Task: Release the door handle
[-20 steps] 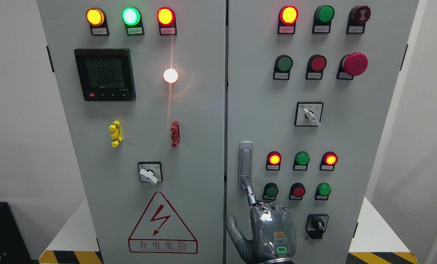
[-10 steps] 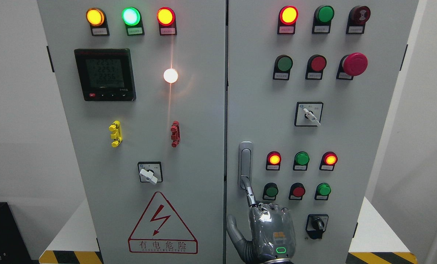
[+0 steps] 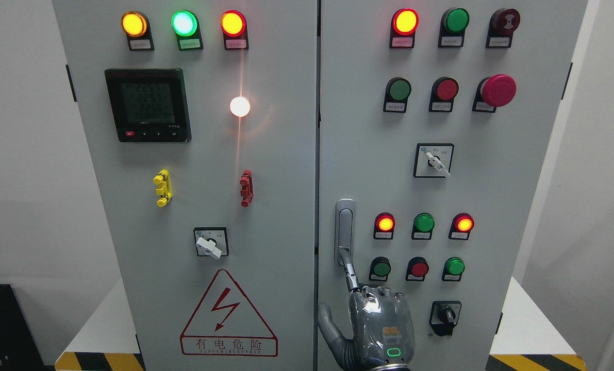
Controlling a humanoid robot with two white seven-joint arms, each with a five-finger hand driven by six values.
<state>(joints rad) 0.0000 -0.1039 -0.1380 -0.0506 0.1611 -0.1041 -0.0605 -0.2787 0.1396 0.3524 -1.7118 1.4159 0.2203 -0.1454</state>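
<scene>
At the bottom of the head view, right of the middle, the right hand (image 3: pixel 381 330) comes up in front of the grey cabinet (image 3: pixel 286 154). Its back faces the camera, and a small green light shines near the wrist. One finger (image 3: pixel 351 270) is stretched upward and its tip touches the lower end of the door handle (image 3: pixel 344 229). The other fingers are folded down at the knuckles and the thumb (image 3: pixel 330 322) stands apart to the left, so the hand is mostly clenched and is not wrapped around the handle. The handle is a slim silver bar, upright, on the left edge of the right door (image 3: pixel 518 180), just beside the seam between the two doors. The door appears closed. To the right of the handle are two rows of round lamps (image 3: pixel 423 222) in red and green. On the left door there is a red warning triangle (image 3: pixel 228 314).
</scene>
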